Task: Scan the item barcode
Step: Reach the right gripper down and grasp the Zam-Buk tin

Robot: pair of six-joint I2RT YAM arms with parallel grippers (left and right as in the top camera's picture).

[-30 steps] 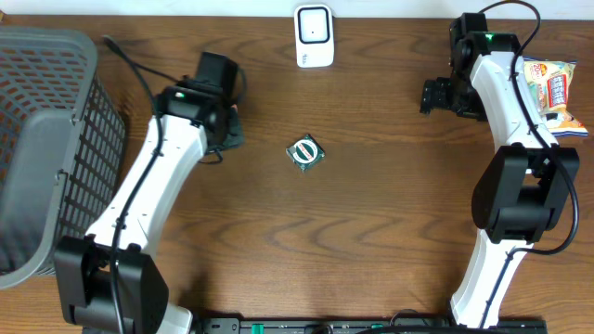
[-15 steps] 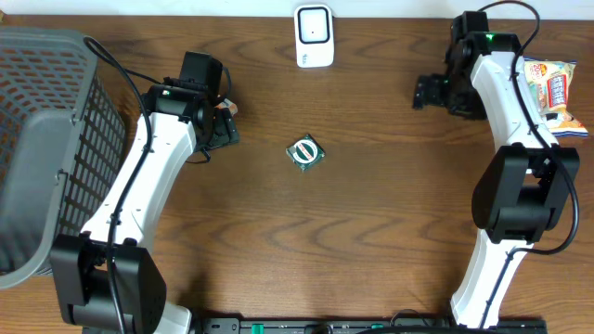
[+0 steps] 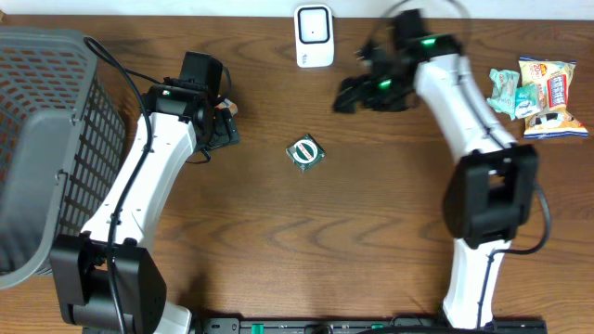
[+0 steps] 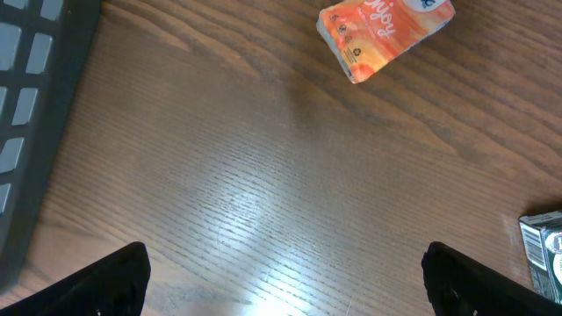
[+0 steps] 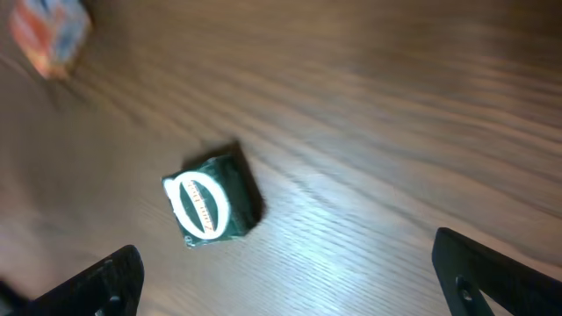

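Plainly, the packet [image 3: 306, 152] lies flat mid-table: squarish, corners turned on the diagonal, so no real long axis. The right gripper [image 3: 351, 93] hangs near at its 1 o'clock, jaws spread wide, holding nothing, with the packet full in its wrist view. The left gripper [image 3: 225, 130] sits at the packet's 10 o'clock, equally wide and empty. The scanner [image 3: 314, 35] stands at 12 o'clock. The right arm looks better placed for the pick.

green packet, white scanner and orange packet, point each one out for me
green packet [image 3: 305, 152]: overhead view, on the white oval label on its top
white scanner [image 3: 314, 35]: overhead view, on the middle of its upper face
orange packet [image 4: 386, 35]: left wrist view, on the middle of its printed face
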